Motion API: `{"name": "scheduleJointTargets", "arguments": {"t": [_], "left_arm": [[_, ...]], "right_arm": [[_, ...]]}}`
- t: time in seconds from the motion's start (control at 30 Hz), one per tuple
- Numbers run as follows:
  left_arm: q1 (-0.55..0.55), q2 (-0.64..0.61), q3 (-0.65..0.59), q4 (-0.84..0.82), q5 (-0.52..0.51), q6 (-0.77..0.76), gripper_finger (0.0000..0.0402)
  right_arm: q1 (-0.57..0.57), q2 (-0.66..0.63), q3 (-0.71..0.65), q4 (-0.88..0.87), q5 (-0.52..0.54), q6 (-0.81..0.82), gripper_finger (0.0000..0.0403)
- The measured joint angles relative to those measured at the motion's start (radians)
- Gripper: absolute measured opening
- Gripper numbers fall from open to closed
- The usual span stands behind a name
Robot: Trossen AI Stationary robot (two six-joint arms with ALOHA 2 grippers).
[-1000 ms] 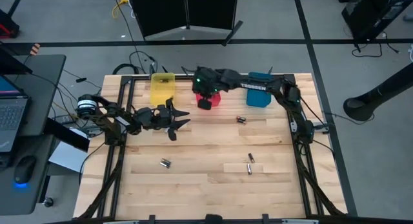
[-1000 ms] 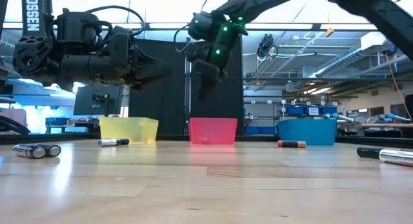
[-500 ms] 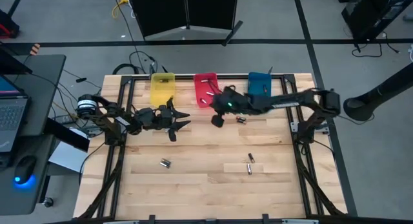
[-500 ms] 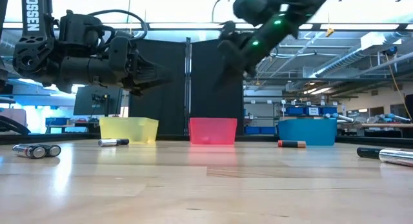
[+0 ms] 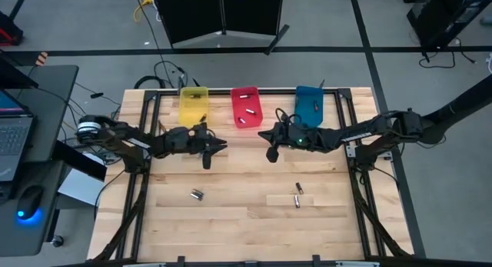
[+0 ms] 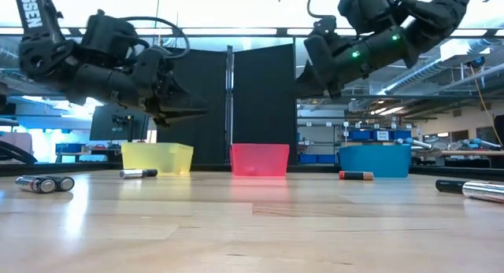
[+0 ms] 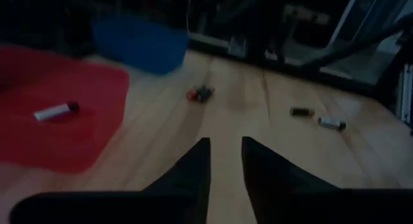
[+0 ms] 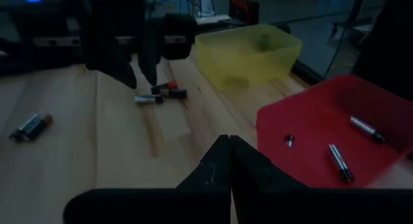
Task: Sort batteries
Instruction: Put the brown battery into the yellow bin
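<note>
Between picks: both pincers empty above the desk (image 5: 231, 221).
The right pincer (image 5: 270, 153), clenched, and the left pincer (image 5: 206, 155), narrowly parted, hover before the red bin (image 5: 246, 121); loose batteries (image 5: 297, 195) lie nearer, needing descent and grasping next.

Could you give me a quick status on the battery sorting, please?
Left end effector empty, hovering by yellow bin. Right end effector shut, empty. Batteries loose on table; nothing blocking.
</note>
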Motion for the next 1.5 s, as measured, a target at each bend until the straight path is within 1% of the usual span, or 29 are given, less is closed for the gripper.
{"name": "scheduleJointTargets", "arguments": {"t": [0.03, 0.1, 0.13, 0.2, 0.3, 0.37, 0.43, 0.53, 0.63, 0.73, 0.97, 1.1, 1.2, 1.5], "left_arm": [[0.0, -0.028, 0.021, -0.08, 0.006, -0.004, 0.0082], [0.0, -0.084, 0.073, -0.292, 0.022, -0.007, 0.0066], [0.0, -0.11, 0.108, -0.41, 0.024, -0.007, 0.0058], [0.0, -0.152, 0.195, -0.698, 0.019, -0.008, 0.0043], [0.0, -0.181, 0.343, -1.121, -0.067, -0.037, 0.0026], [0.0, -0.179, 0.438, -1.333, -0.119, -0.095, 0.002], [0.008, -0.168, 0.512, -1.492, -0.139, -0.135, 0.0018], [0.024, -0.146, 0.579, -1.624, -0.14, -0.151, 0.0023], [0.065, -0.113, 0.608, -1.688, -0.135, -0.161, 0.0039], [0.106, -0.065, 0.611, -1.72, -0.111, -0.173, 0.0066], [0.167, 0.041, 0.611, -1.701, -0.108, -0.163, 0.0142], [0.187, 0.069, 0.611, -1.694, -0.124, -0.16, 0.0173], [0.198, 0.083, 0.611, -1.695, -0.13, -0.158, 0.0183], [0.225, 0.148, 0.61, -1.688, -0.132, -0.141, 0.0182]], "right_arm": [[0.002, -0.003, -0.005, -0.002, 0.009, -0.002, 0.0006], [0.005, -0.003, -0.006, 0.001, 0.014, -0.014, 0.0006], [0.005, -0.006, -0.006, 0.001, 0.014, -0.022, 0.0006], [0.006, -0.003, -0.006, 0.013, 0.014, -0.034, 0.0006], [0.007, -0.003, -0.005, 0.016, 0.014, -0.051, 0.0006], [0.007, -0.004, -0.005, 0.018, 0.012, -0.061, 0.0006], [0.007, -0.003, -0.005, 0.022, 0.01, -0.072, 0.0006], [0.006, -0.002, -0.005, 0.023, 0.006, -0.078, 0.0006], [0.006, -0.001, -0.005, 0.022, -0.005, -0.079, 0.0008], [0.006, -0.001, -0.005, 0.023, -0.03, -0.079, 0.0012], [0.008, -0.001, -0.005, 0.023, -0.051, -0.079, 0.0012], [0.008, -0.001, -0.005, 0.022, -0.051, -0.079, 0.0013], [0.008, -0.001, -0.005, 0.023, -0.051, -0.079, 0.0013], [0.008, -0.001, -0.005, 0.022, -0.051, -0.079, 0.0013]]}}
